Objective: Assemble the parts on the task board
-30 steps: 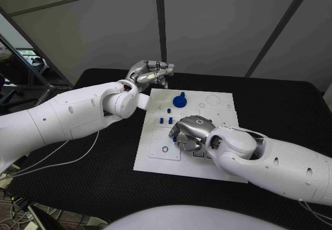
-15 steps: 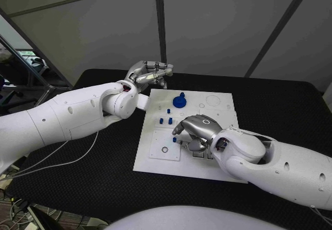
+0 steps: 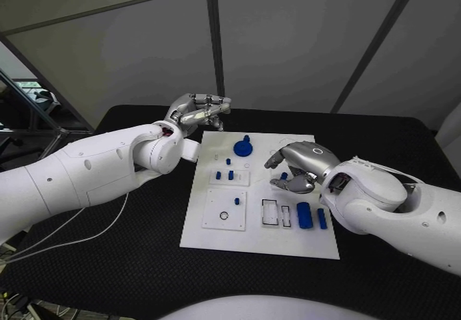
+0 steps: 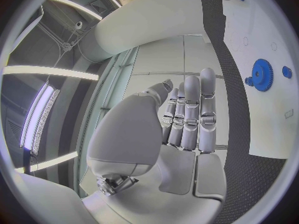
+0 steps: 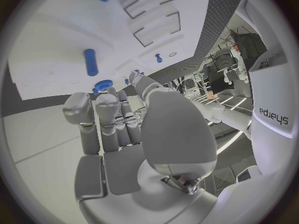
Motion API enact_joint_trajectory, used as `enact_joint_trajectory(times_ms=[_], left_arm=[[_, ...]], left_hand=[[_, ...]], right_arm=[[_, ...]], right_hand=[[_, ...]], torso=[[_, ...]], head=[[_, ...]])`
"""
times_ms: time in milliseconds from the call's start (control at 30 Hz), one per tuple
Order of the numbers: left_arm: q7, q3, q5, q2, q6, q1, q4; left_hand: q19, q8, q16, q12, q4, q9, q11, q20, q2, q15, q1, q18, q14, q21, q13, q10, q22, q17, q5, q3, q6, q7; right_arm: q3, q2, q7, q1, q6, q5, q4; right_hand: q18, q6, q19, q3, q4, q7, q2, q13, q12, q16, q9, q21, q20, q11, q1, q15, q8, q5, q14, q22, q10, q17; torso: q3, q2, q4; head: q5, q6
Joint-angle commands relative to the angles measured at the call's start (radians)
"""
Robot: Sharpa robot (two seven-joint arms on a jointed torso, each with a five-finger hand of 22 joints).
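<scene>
Parts [image 3: 304, 215] lie blue along the task board's [image 3: 219, 237] near edge on the worktop [image 3: 115, 253]. Further back, the right hand [image 3: 300, 168] hovers over the board's middle, fingers curled, apparently empty, likely choosing. Farthest, the left hand [image 3: 199, 109] waits curled off-board, beyond a blue gear [image 3: 244, 147].

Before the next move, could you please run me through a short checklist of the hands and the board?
1. Left hand away from the board, beyond its far left corner: ok.
2. Left hand empty, fingers curled in: ok.
3. Right hand above the board's right half: ok.
4. Right hand holding a part: cannot tell; a small blue piece shows by its fingers.
5. Blue gear standing near the far edge: ok.
6. Two blue bars beside the empty rectangular slots, not inserted: not ok.
</scene>
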Motion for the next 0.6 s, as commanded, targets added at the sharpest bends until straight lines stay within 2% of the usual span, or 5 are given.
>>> enact_joint_trajectory(times_ms=[33, 200, 300, 400, 600], left_arm=[[0.016, -0.001, -0.004, -0.004, -0.002, 0.002, 0.004], [0.016, -0.005, -0.004, -0.005, -0.003, 0.001, 0.003], [0.015, -0.007, -0.004, -0.004, -0.002, 0.001, 0.003], [0.012, -0.008, -0.004, -0.004, 0.001, 0.001, 0.002], [0.007, -0.008, -0.004, -0.004, 0.005, 0.001, -0.001]], left_hand=[[-0.003, -0.002, -0.004, 0.003, -0.002, 0.000, -0.003, 0.003, 0.003, 0.001, 0.003, -0.018, -0.007, -0.006, -0.001, -0.005, -0.001, -0.001, 0.001, -0.007, -0.004, 0.000], [-0.003, -0.002, -0.004, 0.003, -0.002, 0.000, -0.003, 0.003, 0.003, 0.001, 0.003, -0.018, -0.007, -0.006, -0.001, -0.005, -0.001, -0.001, 0.001, -0.007, -0.004, 0.000], [-0.003, -0.002, -0.004, 0.003, -0.002, 0.000, -0.003, 0.003, 0.003, 0.001, 0.003, -0.018, -0.007, -0.006, -0.001, -0.005, -0.001, -0.001, 0.001, -0.007, -0.004, 0.000], [-0.003, -0.002, -0.004, 0.003, -0.002, 0.000, -0.003, 0.003, 0.003, 0.001, 0.003, -0.018, -0.007, -0.006, -0.001, -0.005, -0.001, -0.001, 0.001, -0.007, -0.004, 0.000], [-0.003, -0.001, -0.003, 0.005, -0.002, 0.000, -0.003, 0.003, 0.003, 0.000, 0.004, -0.018, -0.007, -0.007, -0.001, -0.004, -0.001, -0.001, 0.001, -0.007, -0.003, 0.000]], right_arm=[[0.004, -0.011, -0.001, 0.007, 0.072, 0.013, -0.014], [0.008, -0.015, -0.014, 0.012, 0.122, -0.030, -0.028], [0.009, -0.014, -0.024, 0.013, 0.163, -0.043, -0.034], [0.009, -0.012, -0.030, 0.014, 0.191, -0.049, -0.038], [0.009, -0.003, -0.032, 0.014, 0.205, -0.050, -0.047]], right_hand=[[0.018, -0.009, -0.003, -0.018, 0.000, 0.000, -0.002, -0.001, 0.009, -0.007, 0.000, -0.007, 0.000, -0.001, 0.014, 0.001, -0.001, 0.000, -0.001, -0.006, -0.012, -0.007], [0.022, -0.014, -0.012, -0.054, -0.001, -0.008, 0.004, -0.002, 0.017, -0.017, 0.001, -0.026, -0.001, -0.001, 0.046, 0.001, 0.000, -0.039, -0.003, -0.026, -0.037, -0.025], [0.023, -0.012, -0.015, -0.078, 0.007, -0.013, 0.007, -0.001, 0.022, -0.019, 0.002, -0.034, 0.000, 0.000, 0.055, 0.001, 0.001, -0.048, -0.004, -0.034, -0.047, -0.031], [0.023, -0.005, -0.013, -0.088, 0.013, -0.016, 0.011, 0.000, 0.029, -0.017, 0.003, -0.035, 0.000, -0.001, 0.061, 0.001, 0.003, -0.050, -0.002, -0.034, -0.046, -0.030], [0.022, 0.014, -0.006, -0.094, 0.024, -0.017, 0.027, 0.001, 0.052, -0.015, 0.005, -0.034, -0.003, -0.007, 0.073, -0.004, 0.007, -0.048, 0.000, -0.032, -0.027, -0.032]], torso=[[0.0008, 0.002, 0.0009], [0.0005, 0.002, 0.0029], [-0.0010, 0.001, 0.0050], [-0.0009, 0.001, 0.0035], [-0.0004, 0.003, 0.0014]], head=[[-0.009, 0.008], [-0.011, 0.008], [-0.010, 0.005], [-0.007, 0.003], [-0.006, 0.000]])
